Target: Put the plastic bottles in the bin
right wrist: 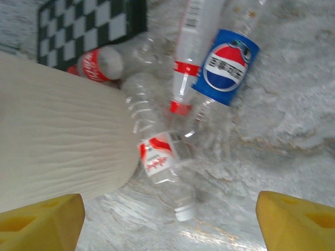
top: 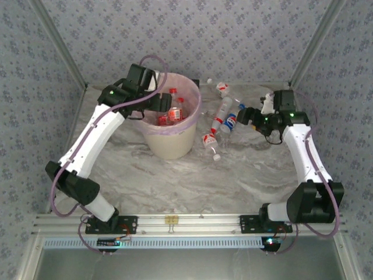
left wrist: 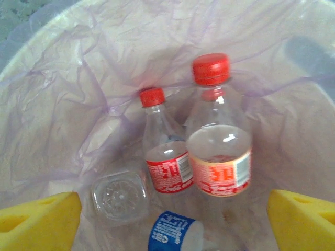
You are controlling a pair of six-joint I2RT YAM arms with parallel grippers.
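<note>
The cream bin [top: 172, 143], lined with a pink bag, stands at the back left of the marble table. My left gripper [top: 159, 102] hangs open over its mouth. Between its yellow fingers [left wrist: 43, 219] nothing is held. Below lie several bottles: two red-capped ones [left wrist: 220, 157] [left wrist: 165, 162], a blue-labelled one [left wrist: 170, 233] and a clear one [left wrist: 118, 195]. To the right of the bin lie more bottles: a white-capped one [top: 210, 143] [right wrist: 163, 168], a Pepsi one [top: 231, 122] [right wrist: 225, 66], a white-labelled one [right wrist: 191, 42] and a red-labelled one [right wrist: 97, 66]. My right gripper [top: 242, 114] [right wrist: 170, 223] stands open above them, empty.
One more bottle [top: 223, 88] lies near the back wall. A checkerboard card [right wrist: 84, 26] shows beyond the bin wall [right wrist: 57, 141]. Metal frame posts and papered walls close in the table on three sides. Bare marble [top: 192, 186] lies between bin and arm bases.
</note>
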